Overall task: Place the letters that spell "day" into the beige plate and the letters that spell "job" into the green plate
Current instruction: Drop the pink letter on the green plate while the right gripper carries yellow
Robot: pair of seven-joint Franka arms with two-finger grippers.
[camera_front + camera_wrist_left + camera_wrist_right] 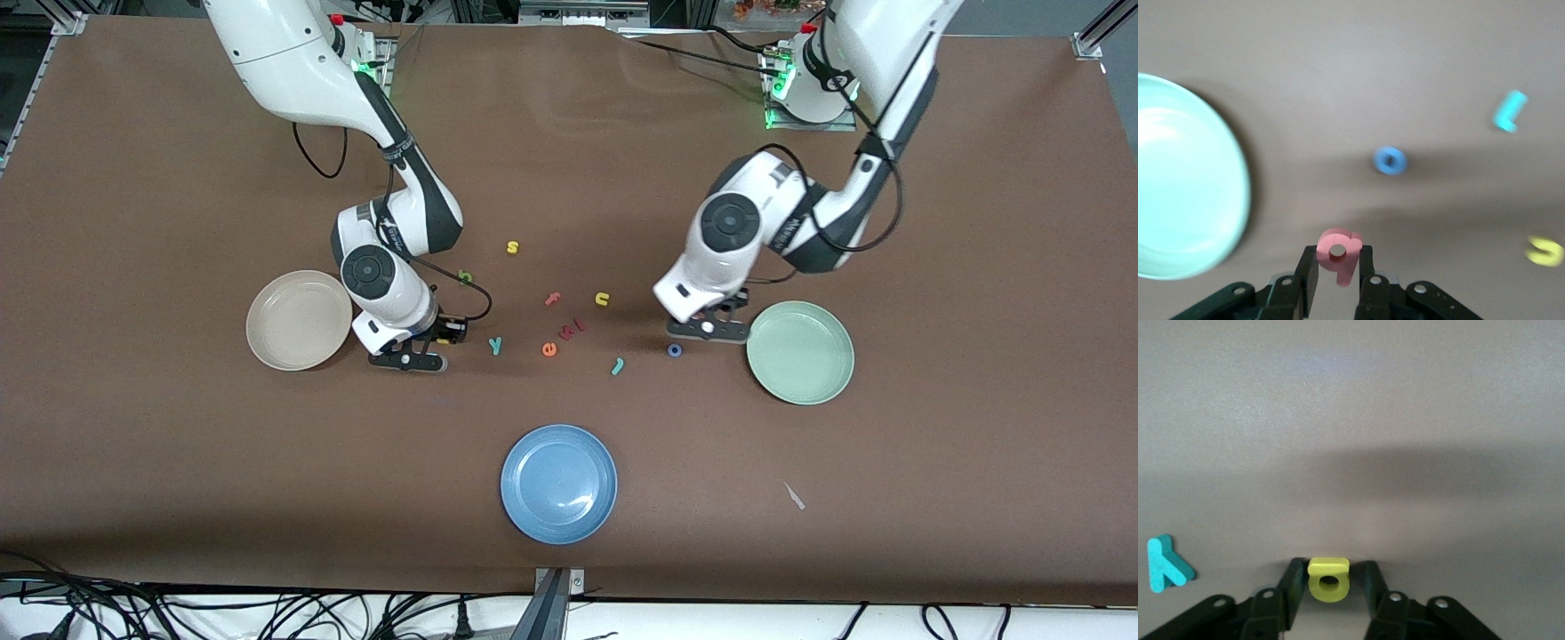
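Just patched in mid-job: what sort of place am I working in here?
Most likely a robotics lab bench, not a home. A brown table framed by aluminium rails carries two bolted-down arms; cables trail along its near edge, and the only props are foam letters such as the blue "o" and plain plates such as the blue plate.

I saw the beige plate [299, 320] and green plate [800, 352] both empty, at opposite ends of the tabletop. Pink b [1339, 253] sat betw. left tool's fingers, yellow a [1328, 579] betw. right tool's. Teal y [495, 345], teal j [617, 365], blue o [675, 350] lay flat betw. the plates.
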